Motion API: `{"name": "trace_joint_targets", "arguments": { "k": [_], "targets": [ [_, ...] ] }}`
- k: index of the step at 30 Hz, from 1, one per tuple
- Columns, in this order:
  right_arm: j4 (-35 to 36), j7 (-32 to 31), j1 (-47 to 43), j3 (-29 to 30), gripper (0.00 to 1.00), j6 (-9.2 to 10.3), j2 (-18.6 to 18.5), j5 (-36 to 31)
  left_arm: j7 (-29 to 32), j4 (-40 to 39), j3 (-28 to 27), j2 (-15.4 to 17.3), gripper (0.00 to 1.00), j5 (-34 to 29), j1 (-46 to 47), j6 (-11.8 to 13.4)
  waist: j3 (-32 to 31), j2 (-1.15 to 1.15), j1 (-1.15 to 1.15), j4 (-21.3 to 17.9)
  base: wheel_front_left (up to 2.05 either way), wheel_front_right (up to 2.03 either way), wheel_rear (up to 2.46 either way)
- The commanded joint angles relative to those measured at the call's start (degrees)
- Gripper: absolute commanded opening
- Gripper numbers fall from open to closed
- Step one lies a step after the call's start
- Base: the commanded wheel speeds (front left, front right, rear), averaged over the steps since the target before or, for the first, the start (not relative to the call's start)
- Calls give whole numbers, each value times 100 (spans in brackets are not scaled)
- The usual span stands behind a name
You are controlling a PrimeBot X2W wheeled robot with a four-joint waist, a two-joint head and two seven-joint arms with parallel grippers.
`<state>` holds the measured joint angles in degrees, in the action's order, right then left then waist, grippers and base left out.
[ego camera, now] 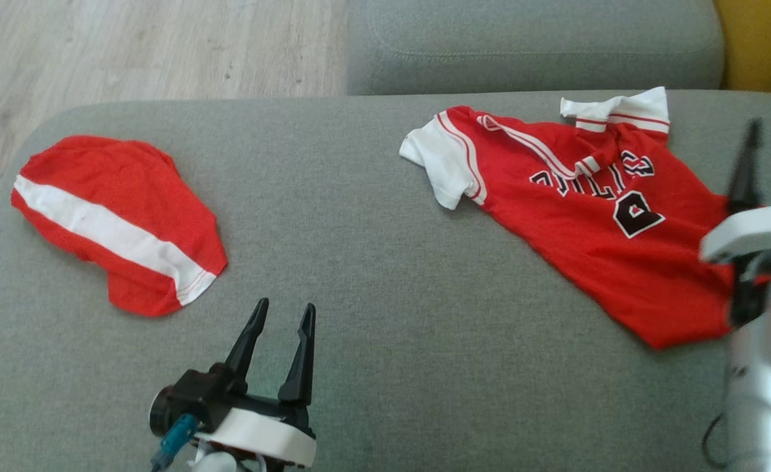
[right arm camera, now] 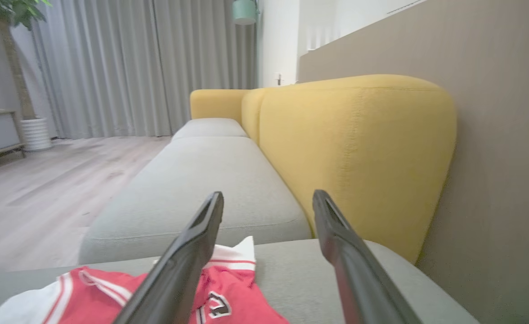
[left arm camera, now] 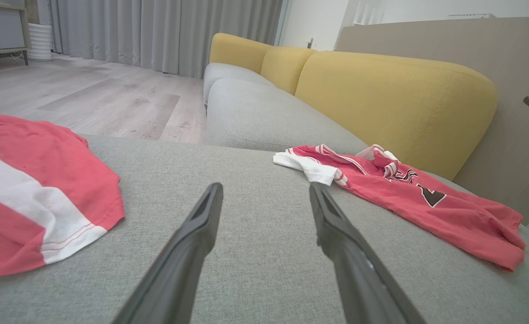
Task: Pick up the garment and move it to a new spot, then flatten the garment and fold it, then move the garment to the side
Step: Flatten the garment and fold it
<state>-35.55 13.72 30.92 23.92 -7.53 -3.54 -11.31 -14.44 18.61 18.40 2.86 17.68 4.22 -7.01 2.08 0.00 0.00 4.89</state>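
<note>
One red jersey [ego camera: 589, 223], diagonal: collar far-left, hem near-right

Head overhead, wrists low, sharing jersey [ego camera: 589, 249]

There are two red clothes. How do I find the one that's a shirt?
Look at the big grey sofa seat. On its right side, near the yellow backrest, lies the red jersey. Unlike the other red garment on the left, with one white stripe, it has white sleeves and black lettering.

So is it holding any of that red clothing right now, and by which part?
Nothing is held: the left gripper and the right gripper both stand open and empty.
</note>
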Motion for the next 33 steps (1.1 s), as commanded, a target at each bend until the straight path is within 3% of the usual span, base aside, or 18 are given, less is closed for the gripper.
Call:
{"name": "trace_joint_targets", "arguments": {
  "k": [1, 8, 13, 25, 33],
  "targets": [
    [246, 74, -75, -347, 100, 4, 43, 173, -56, -174, -214, 1, 100, -18, 118, 41, -32, 0, 0, -15, 0, 0, 0],
    [1131, 119, -1267, -2167, 100, 4, 64, 1814, -56, -206, -229, 1, 100, -19, 73, 38, -80, 0, 0, -23, 0, 0, 0],
    [1415, 124, -1756, -2593, 100, 4, 65, 2061, -56, -226, -217, 1, 100, -38, 56, 33, -78, 0, 0, 15, 0, 0, 0],
    [1566, -10, -1396, -2704, 100, 4, 66, 1559, -56, -240, -92, 1, 100, -3, 173, 15, 207, 0, 0, 406, 0, 0, 0],
    [882, -538, -462, -2981, 100, 4, 66, 774, -56, -234, 46, 1, 100, 113, 343, 8, 656, 0, 0, 905, 0, 0, 0]
  ]
}}
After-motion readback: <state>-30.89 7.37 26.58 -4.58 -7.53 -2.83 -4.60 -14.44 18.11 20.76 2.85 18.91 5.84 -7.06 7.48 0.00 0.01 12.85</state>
